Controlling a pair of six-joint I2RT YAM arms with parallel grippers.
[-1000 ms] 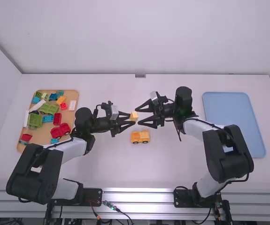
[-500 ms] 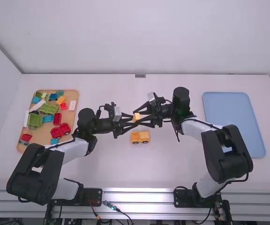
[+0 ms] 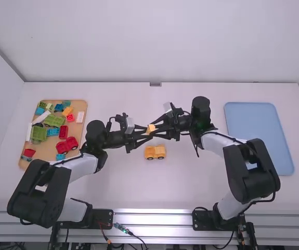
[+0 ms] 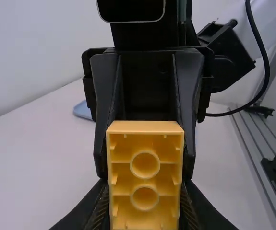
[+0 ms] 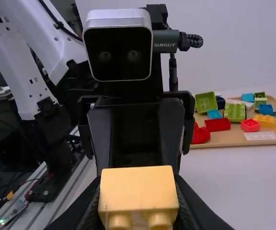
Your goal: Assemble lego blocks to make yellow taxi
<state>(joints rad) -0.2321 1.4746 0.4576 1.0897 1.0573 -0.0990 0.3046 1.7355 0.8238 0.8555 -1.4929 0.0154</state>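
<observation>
Above the middle of the table in the high view, the left gripper (image 3: 146,133) and right gripper (image 3: 155,130) meet at a small yellow block (image 3: 151,128), both shut on it. Its hollow underside with two round tubes faces the camera in the left wrist view, where the block (image 4: 145,178) sits between the left gripper's (image 4: 145,203) fingers. Studs on the block (image 5: 138,188) show low in the right wrist view, between the right gripper's (image 5: 138,203) fingers. A yellow wheeled car base (image 3: 155,152) stands on the table just nearer the arm bases.
A wooden tray (image 3: 46,151) of green, red, blue, white and yellow blocks lies at the left. At the right rests a blue tray (image 3: 258,130). Both forearms lean inward over the table.
The right gripper has moved left to the block and closed on it. The left gripper has shifted slightly right with the block and still holds it.
</observation>
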